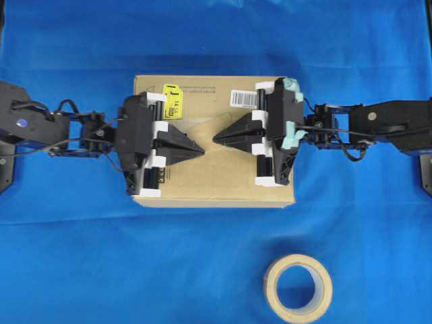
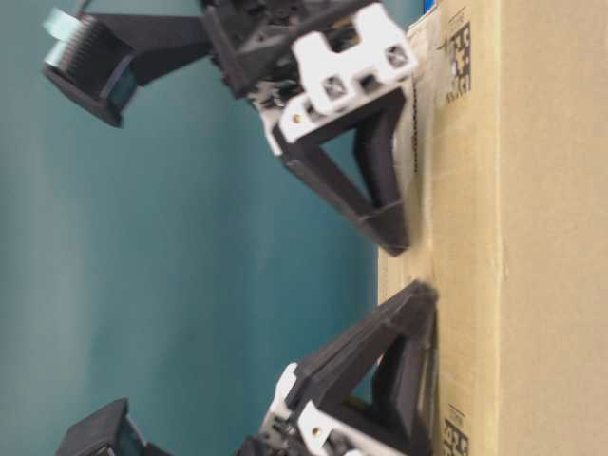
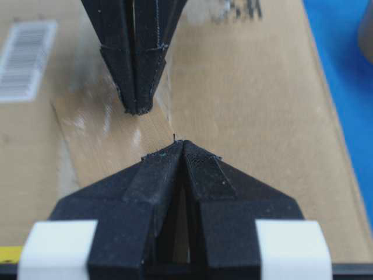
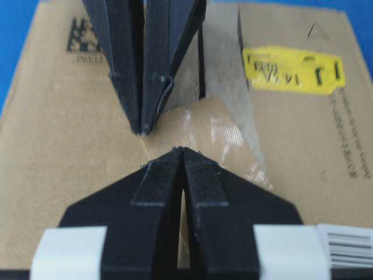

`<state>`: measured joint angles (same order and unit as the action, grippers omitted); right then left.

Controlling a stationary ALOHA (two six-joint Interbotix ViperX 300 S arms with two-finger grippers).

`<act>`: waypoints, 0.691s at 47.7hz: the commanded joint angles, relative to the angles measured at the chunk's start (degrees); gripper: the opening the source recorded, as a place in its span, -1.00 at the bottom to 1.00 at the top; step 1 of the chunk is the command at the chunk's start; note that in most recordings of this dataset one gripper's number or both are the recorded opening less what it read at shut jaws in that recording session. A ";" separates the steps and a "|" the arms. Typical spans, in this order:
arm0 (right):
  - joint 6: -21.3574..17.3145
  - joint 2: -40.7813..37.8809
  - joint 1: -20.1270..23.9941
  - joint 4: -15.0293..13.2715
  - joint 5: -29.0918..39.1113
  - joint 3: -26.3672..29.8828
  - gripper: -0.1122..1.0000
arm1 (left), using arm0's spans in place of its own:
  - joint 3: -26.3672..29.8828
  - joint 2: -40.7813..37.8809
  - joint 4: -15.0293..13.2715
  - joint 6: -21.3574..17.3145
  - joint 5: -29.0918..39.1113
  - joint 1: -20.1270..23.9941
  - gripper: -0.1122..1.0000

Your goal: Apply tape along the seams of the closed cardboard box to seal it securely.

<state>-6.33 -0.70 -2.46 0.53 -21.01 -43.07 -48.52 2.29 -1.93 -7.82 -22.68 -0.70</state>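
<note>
The cardboard box (image 1: 223,179) lies flat at the table's middle, with a yellow sticker (image 1: 173,99) and a barcode label (image 1: 244,98) on its top. A tan-brown piece of tape (image 4: 198,125) (image 3: 111,137) lies on the top, across the pale strip that edges the seams (image 4: 224,58). My left gripper (image 1: 202,150) (image 3: 182,143) and right gripper (image 1: 214,139) (image 4: 182,150) are both shut and hold nothing. Their tips point at each other, a small gap apart, and rest on the tape. From table level both tips touch the box top (image 2: 532,237).
A cream tape roll (image 1: 298,287) lies on the blue cloth (image 1: 67,256) in front of the box, towards the right. A black data-matrix code (image 4: 87,35) marks the box top beside the left gripper's fingers.
</note>
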 commanded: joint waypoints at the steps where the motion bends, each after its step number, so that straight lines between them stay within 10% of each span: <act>1: -0.09 -0.44 0.00 0.26 -0.70 0.70 -0.80 | 1.67 -1.14 0.00 0.09 -0.35 -0.09 -0.79; 33: -0.18 9.40 -0.53 3.69 -0.62 -8.79 -0.80 | -5.36 6.86 -0.09 0.79 0.53 1.14 -0.80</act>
<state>-6.68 6.33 -2.81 4.04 -21.53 -52.03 -53.70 6.94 -1.93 -7.12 -22.06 0.09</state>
